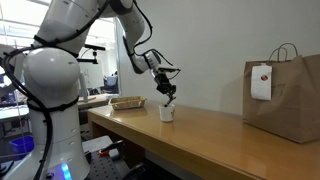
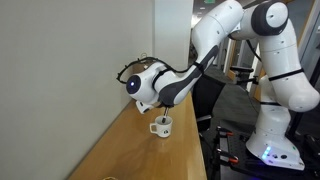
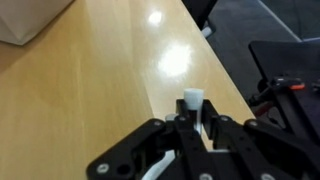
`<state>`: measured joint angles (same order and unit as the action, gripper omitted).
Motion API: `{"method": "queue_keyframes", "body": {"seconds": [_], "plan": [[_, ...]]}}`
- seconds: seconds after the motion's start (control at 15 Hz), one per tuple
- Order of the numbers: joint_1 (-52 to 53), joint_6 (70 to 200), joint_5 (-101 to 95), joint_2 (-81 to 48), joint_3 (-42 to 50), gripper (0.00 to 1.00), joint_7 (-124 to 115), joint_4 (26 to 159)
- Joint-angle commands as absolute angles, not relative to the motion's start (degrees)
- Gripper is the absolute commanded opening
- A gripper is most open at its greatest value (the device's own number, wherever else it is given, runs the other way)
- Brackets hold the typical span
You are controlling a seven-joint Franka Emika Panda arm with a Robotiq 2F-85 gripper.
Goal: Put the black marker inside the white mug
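Gripper (image 1: 169, 96) hangs just above the white mug (image 1: 167, 113); it is partly closed and holds a small white object.

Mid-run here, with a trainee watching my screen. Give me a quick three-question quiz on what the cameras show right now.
1. True or false: the gripper hangs right above the white mug.
2. Which of these stands on the wooden table, well away from the mug? A) a kettle B) a brown paper bag C) a laptop
3. Fill in: the mug stands ___, mouth facing up.

Key: 1 true; 2 B; 3 upright.
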<state>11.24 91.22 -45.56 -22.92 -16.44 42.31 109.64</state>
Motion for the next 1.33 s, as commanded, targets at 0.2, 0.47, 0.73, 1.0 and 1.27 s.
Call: {"method": "queue_keyframes", "body": {"seconds": [0.2, 0.47, 0.73, 1.0, 1.27], "plan": [[11.2, 93.6, -42.0, -21.4, -16.1, 0.69, 40.3, 110.6], [9.1, 94.4, -34.4, -18.2, -15.8, 0.99, 40.1, 109.2], [6.1, 94.1, -24.3, -13.4, -14.3, 1.0, 43.3, 107.5], [3.0, 94.5, -11.9, -7.3, -12.2, 1.0, 50.3, 107.6], [2.7, 94.7, -4.1, -2.3, -9.4, 1.0, 52.9, 108.4]]}}
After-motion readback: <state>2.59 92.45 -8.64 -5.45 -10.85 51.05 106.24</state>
